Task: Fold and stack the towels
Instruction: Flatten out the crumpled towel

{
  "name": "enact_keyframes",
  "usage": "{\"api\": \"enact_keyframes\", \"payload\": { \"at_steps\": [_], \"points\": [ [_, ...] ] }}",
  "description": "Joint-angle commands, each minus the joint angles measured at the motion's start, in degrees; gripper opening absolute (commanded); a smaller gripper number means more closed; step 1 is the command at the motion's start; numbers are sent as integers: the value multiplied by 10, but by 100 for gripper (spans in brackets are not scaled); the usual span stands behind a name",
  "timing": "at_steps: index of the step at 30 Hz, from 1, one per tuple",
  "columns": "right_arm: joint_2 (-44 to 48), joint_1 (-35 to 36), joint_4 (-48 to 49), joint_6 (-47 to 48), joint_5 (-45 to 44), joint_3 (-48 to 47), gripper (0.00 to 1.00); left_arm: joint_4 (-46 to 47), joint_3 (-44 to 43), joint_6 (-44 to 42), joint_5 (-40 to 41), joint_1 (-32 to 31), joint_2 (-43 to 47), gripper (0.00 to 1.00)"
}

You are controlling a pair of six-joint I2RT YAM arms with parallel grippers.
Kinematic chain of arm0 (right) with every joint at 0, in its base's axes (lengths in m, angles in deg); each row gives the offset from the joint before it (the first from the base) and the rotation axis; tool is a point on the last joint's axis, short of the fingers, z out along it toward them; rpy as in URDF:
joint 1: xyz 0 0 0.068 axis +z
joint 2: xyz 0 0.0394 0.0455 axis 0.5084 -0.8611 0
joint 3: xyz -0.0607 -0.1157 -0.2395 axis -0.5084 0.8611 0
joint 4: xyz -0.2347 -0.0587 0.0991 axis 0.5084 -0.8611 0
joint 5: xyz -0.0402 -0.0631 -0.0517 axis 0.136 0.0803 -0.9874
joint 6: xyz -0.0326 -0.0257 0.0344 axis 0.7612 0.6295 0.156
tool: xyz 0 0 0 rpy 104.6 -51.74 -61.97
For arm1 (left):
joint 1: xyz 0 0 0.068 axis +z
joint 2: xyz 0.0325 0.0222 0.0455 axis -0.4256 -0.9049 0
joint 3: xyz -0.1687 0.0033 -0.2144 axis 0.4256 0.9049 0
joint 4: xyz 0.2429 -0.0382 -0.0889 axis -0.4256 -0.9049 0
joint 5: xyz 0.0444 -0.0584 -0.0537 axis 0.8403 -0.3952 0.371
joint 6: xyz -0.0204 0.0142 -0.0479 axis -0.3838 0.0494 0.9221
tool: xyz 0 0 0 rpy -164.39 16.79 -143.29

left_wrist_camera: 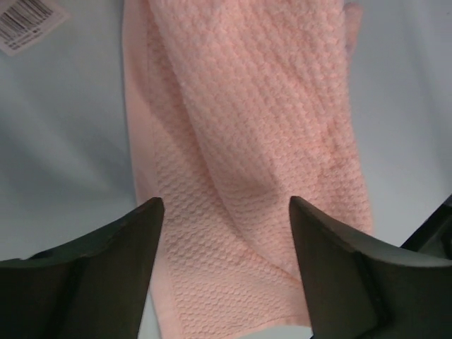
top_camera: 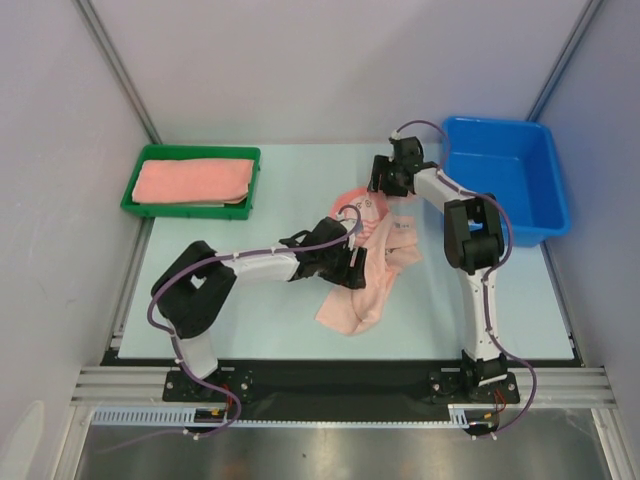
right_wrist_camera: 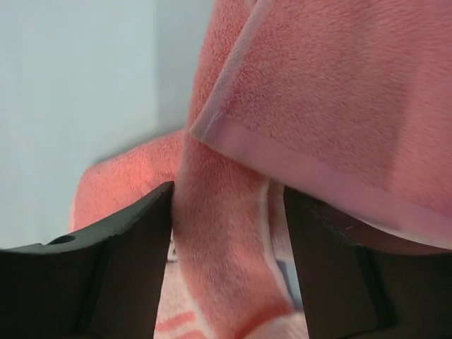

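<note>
Peach waffle-weave towel [left_wrist_camera: 247, 141] lies rumpled and creased.

Left arm [top_camera: 262, 265] is folded back at the elbow close to its base, forearm lying low and reaching right toward the middle, wrist tipped down. Left gripper [top_camera: 356, 266] points downward; wrist view shows its two dark fingers [left_wrist_camera: 106, 275] spread well apart, nothing pinched between them. Right arm [top_camera: 479, 300] rises straight from its base, bends at the elbow, forearm stretching forward and left. Right gripper [top_camera: 386, 182] sits at the far end, angled down, fingers [right_wrist_camera: 339, 282] parted wide, not clamped.
</note>
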Motion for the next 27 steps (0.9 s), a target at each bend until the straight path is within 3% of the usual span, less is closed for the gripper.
{"api": "enact_keyframes", "payload": {
  "at_steps": [1,2,3,4,5,6,11,18,20,21,23,25,27],
  "points": [
    [-39,2,-26,12,46,-69,67,61,7,31,-28,-4,5,74],
    [-45,1,-32,13,49,-85,49,59,6,33,-31,-4,5,64],
    [-50,0,-39,17,52,-102,36,53,6,33,-30,-4,7,39],
    [-49,-2,-53,19,52,-138,12,47,7,34,-31,-3,15,28],
    [-43,-4,-59,27,51,-155,4,41,4,35,-31,-3,17,19],
    [-34,-11,-66,33,50,-172,0,23,1,32,-33,-3,22,0],
    [52,-70,-214,25,-18,-331,0,-49,6,28,18,3,51,0],
    [231,-193,-172,33,-29,-176,0,-74,74,31,69,19,116,0],
    [250,-221,-172,39,-38,-153,0,-99,85,16,80,16,131,11],
    [262,-229,-171,39,-57,-122,0,-110,85,13,95,14,134,27],
    [269,-246,-168,43,-93,-92,0,-133,87,0,102,6,139,34],
    [269,-253,-163,44,-130,-52,1,-137,92,-2,94,-3,141,46],
    [258,-257,-162,40,-116,-34,5,-125,104,2,88,-10,141,56]
  ]
}}
